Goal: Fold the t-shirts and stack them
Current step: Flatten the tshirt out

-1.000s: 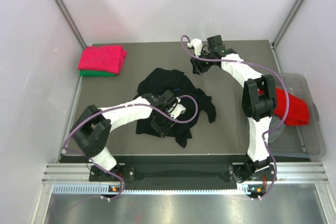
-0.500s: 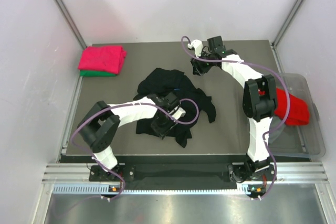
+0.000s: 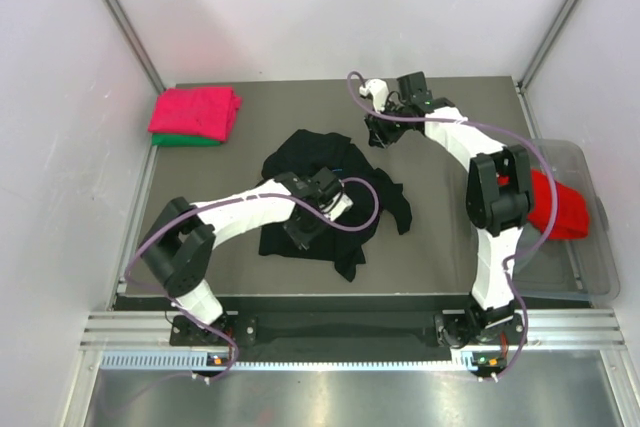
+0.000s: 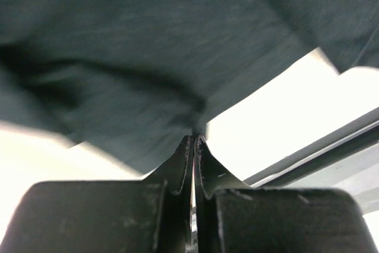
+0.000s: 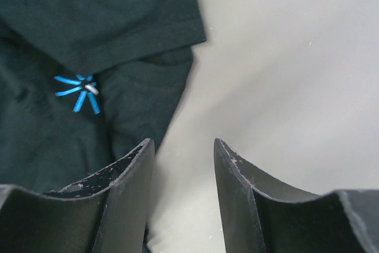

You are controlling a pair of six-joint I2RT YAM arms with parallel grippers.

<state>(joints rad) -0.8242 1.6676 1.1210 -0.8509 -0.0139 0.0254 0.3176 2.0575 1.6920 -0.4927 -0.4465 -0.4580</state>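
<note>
The black t-shirt (image 3: 300,153) is matt cloth with a fine knit grain. The pink-red tee (image 3: 195,110), the green tee (image 3: 185,140) under it and the red tee (image 3: 560,209) look like the same soft, dull cloth. The table (image 3: 430,247) is a smooth, matt grey-brown top with faint specks. The bin (image 3: 590,247) is clear, glossy plastic. The fingers (image 5: 127,188) of the right gripper (image 5: 183,144) are dark hard plastic, scuffed and faintly shiny. The rail (image 3: 120,331) at the near edge is ribbed bare metal.
</note>
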